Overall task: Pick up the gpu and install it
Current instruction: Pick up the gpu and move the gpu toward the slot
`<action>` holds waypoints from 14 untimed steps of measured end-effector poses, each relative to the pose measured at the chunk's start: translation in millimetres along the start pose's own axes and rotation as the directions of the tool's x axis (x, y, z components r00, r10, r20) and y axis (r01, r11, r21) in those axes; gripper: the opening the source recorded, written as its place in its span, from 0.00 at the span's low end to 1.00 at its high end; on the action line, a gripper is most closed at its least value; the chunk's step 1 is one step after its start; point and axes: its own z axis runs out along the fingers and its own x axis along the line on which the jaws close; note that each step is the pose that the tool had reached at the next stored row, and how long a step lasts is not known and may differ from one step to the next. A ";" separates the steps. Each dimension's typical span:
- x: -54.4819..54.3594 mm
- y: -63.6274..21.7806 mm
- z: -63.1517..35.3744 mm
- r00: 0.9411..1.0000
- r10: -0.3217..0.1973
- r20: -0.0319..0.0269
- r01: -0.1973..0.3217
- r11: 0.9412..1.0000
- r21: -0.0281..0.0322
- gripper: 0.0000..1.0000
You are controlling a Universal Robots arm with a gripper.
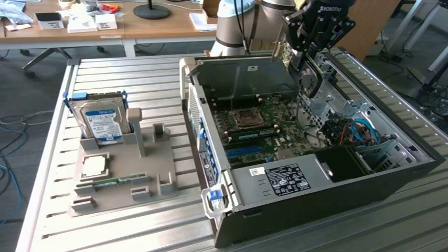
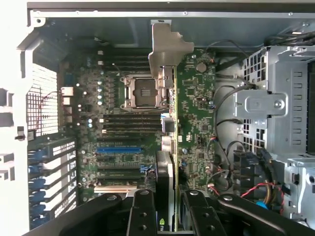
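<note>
My gripper (image 1: 305, 55) hangs over the open computer case (image 1: 336, 184), shut on the gpu (image 1: 309, 79). The card hangs upright below the fingers, above the motherboard (image 1: 259, 126) and apart from it, its black fan face turned toward the exterior view's left. In the wrist view the gpu (image 2: 167, 147) is edge-on: a thin green card with its silver end bracket (image 2: 165, 49) at the far end. My two black fingers (image 2: 142, 216) clamp it from both sides, gripper (image 2: 170, 216). Below it lie the motherboard (image 2: 118, 128), its CPU socket (image 2: 142, 91) and a blue slot (image 2: 118, 149).
On the exterior view's left, a grey holder (image 1: 119, 178) carries a blue-labelled hard drive (image 1: 102, 121), a CPU chip (image 1: 94, 165) and a small RAM stick (image 1: 112, 182). Inside the case are a drive cage (image 2: 275, 103), cables (image 1: 357, 131) and a power supply (image 1: 280, 178).
</note>
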 end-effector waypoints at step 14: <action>-5.7 0.2 0.0 1.000 0.000 0.000 0.000 1.000 0.000 0.27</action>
